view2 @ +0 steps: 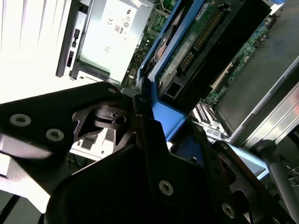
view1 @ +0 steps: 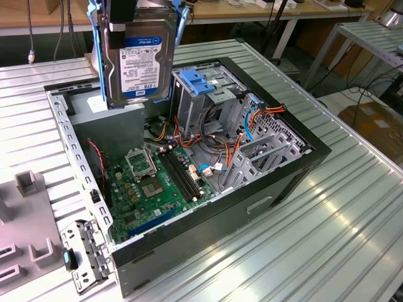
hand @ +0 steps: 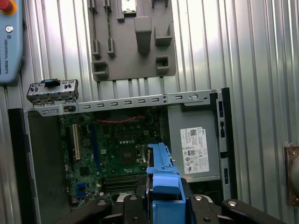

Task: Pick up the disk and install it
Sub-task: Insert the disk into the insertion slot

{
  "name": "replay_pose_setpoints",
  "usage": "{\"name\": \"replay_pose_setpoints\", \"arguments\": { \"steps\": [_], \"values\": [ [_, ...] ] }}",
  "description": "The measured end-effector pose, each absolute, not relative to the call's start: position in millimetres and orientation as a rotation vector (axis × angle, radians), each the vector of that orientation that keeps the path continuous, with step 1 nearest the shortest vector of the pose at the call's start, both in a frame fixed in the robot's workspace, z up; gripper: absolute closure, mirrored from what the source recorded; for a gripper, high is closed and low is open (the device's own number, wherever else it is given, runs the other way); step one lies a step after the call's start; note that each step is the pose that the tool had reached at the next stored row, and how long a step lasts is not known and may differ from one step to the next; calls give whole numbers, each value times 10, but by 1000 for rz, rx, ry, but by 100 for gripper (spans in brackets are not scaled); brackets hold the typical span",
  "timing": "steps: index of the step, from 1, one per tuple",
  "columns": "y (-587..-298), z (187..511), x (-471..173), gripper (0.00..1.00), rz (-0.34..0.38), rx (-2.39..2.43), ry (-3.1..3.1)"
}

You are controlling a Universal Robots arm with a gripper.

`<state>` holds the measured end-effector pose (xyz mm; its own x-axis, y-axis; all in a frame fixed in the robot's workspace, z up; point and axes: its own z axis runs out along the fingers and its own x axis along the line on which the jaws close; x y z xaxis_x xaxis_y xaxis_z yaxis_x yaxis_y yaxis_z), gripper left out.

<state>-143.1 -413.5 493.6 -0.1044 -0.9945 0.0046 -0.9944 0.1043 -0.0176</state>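
The disk hangs upright above the back of the open computer case, its white and blue label facing the exterior camera and blue carrier rails down both sides. My gripper is shut on its top end. In the second wrist view my gripper clamps the blue carrier, and the disk's green circuit board extends away from it. In the first wrist view the carrier sticks out from my gripper over the case's inside.
Inside the case lie a motherboard, a metal drive cage with a light-blue latch plate, loose cables and a grey box with a white sticker. A grey fixture plate and a bracket lie on the ribbed table.
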Motion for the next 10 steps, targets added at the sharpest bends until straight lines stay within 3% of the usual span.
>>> {"name": "replay_pose_setpoints", "arguments": {
  "steps": [10],
  "values": [
    [-4172,4936,-1432,63,-25,-2097,2328]
  ]
}}
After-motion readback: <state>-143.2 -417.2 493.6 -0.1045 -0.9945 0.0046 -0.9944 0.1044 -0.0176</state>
